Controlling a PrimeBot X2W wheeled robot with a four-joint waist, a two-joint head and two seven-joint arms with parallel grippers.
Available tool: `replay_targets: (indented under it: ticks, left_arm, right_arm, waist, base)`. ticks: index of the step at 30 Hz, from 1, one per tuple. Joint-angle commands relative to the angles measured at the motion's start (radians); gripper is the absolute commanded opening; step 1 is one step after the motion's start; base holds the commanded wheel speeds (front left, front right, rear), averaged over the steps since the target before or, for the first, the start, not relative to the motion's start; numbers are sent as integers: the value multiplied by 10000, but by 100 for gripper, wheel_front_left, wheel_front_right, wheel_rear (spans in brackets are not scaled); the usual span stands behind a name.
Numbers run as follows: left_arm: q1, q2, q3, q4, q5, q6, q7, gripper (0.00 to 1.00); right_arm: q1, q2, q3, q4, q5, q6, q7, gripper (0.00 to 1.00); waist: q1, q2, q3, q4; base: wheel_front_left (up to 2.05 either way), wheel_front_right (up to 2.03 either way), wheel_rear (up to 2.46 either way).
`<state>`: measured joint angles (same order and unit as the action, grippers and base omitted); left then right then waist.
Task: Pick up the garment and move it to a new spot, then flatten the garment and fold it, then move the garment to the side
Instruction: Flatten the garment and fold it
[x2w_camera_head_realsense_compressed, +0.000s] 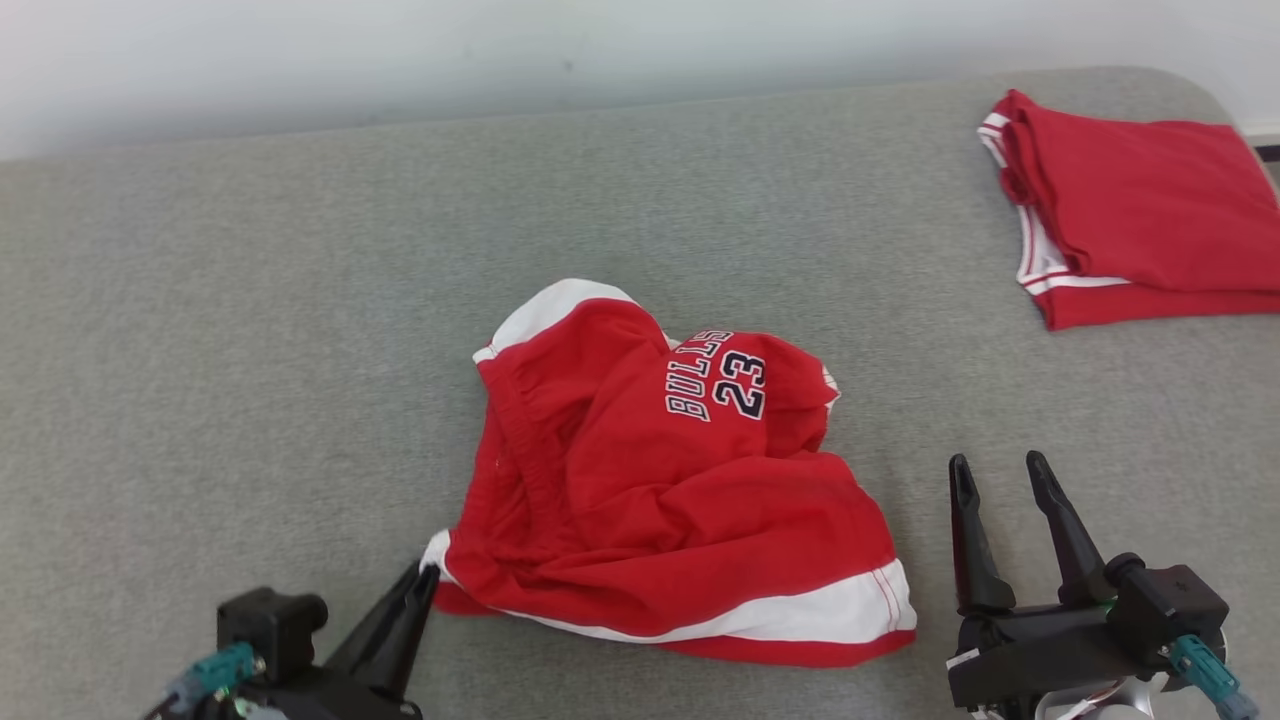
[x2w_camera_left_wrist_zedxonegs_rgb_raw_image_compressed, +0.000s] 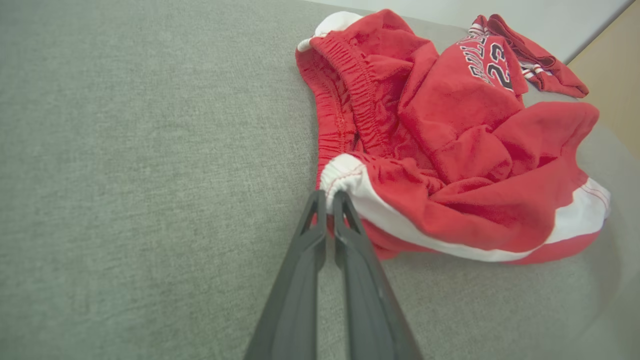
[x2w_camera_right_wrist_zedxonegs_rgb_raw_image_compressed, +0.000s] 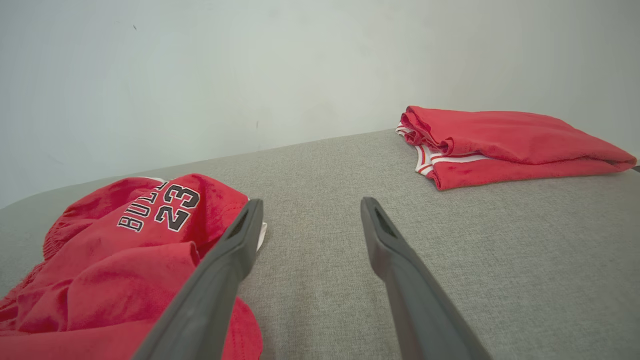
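The garment (x2w_camera_head_realsense_compressed: 660, 490), crumpled red shorts with white trim, lies at the middle of the grey surface (x2w_camera_head_realsense_compressed: 250, 350); the left claw (x2w_camera_head_realsense_compressed: 428, 575) is pinched narrow on its near-left white hem corner, judged a hold for lifting it to a new spot; the right claw (x2w_camera_head_realsense_compressed: 998, 462) stands wide and empty just right of it, apparently ready for a second corner; a folded red item (x2w_camera_head_realsense_compressed: 1150, 220) rests far right, well apart

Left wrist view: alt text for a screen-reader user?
The left gripper, shut, pinches the white-trimmed corner of crumpled red shorts marked 23, lying on a grey fabric surface. A second red garment lies just beyond them.
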<state>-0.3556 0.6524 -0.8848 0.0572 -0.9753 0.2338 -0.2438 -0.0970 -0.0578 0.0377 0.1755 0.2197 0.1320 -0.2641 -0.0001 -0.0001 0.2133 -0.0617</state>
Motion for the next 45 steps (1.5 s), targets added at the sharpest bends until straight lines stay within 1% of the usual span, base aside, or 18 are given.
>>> replay_targets:
  ticks: [1,2,3,4,6,11,12,13,14,15,23,27,31,35,39,42,45]
  left_arm:
    - [277,-150,148,140,42,79,-115,0]
    - [426,-256,254,221,67,90,-153,0]
    - [539,-384,328,301,166,59,-178,39]
    - [650,-496,398,381,279,24,-202,100]
    - [782,-755,745,411,512,-15,-214,100]
    - [1312,-1318,2351,0,1702,-137,-215,100]
    - [1312,-1318,2351,0,1702,-137,-215,100]
    - [1494,-1484,3029,-191,2221,-210,-206,100]
    - [1621,-1597,3368,-275,2398,-258,-206,100]
    - [1621,-1597,3368,-275,2398,-258,-206,100]
    - [2481,-2453,5849,-696,4244,-803,-207,100]
    - [2935,-2853,6659,-938,5251,-928,-204,100]
    - [3338,-3342,7494,-943,5754,-1319,-203,100]
    - [3651,-3834,8098,-718,6092,-1822,-202,100]
    - [3629,-4192,8406,-473,6456,-2294,-202,100]
    - [3142,-4296,8490,-262,6629,-2721,-202,100]
    - [2464,-4283,8425,101,6658,-3093,-202,100]
  right_arm:
    - [-12,-102,-27,28,-77,-31,1,100]
    - [-17,-105,-12,43,-80,-31,-1,100]
    - [-15,-117,-14,55,-80,-31,1,100]
    - [-10,-129,0,69,-84,-31,-1,100]
    - [0,-171,-9,100,-81,-31,-1,100]
    - [74,-218,-48,115,-62,-31,-1,100]
    - [74,-218,-48,115,-62,-31,-1,100]
    - [119,-226,-47,122,-67,-31,1,100]
    - [126,-224,-42,127,-67,-31,-1,100]
    - [126,-224,-42,127,-67,-31,-1,100]
    - [324,-202,-18,102,-41,-31,1,100]
    - [460,-226,-29,53,-52,-31,1,100]
    - [640,-237,-78,14,-53,-31,1,100]
    - [736,-240,-124,10,-52,-31,-1,100]
    - [767,-232,-158,22,-91,-31,1,100]
    - [686,-228,-124,12,-124,-31,1,100]
    - [579,-235,-52,34,-122,-31,-1,100]
  waist:
    - [1,1,54,237]
    - [1,1,52,277]
    - [1,1,41,323]
    - [1,1,22,349]
    - [1,1,-26,395]
    - [1,1,-198,467]
    - [1,1,-198,467]
    - [1,1,-274,452]
    - [1,1,-326,433]
    - [1,1,-326,433]
    - [1,1,-688,211]
    - [1,1,-826,125]
    - [1,1,-912,94]
    - [1,1,-982,111]
    - [1,1,-1022,160]
    - [1,1,-1004,186]
    - [1,1,-937,154]
  base:
    - [0,0,0]
    - [0,0,0]
    - [0,0,0]
    - [0,0,0]
    - [0,0,0]
    - [0,0,0]
    - [0,0,0]
    - [0,0,0]
    - [0,0,0]
    - [0,0,0]
    - [0,0,0]
    - [0,0,0]
    - [0,0,0]
    - [0,0,0]
    - [0,0,0]
    - [0,0,0]
    - [0,0,0]
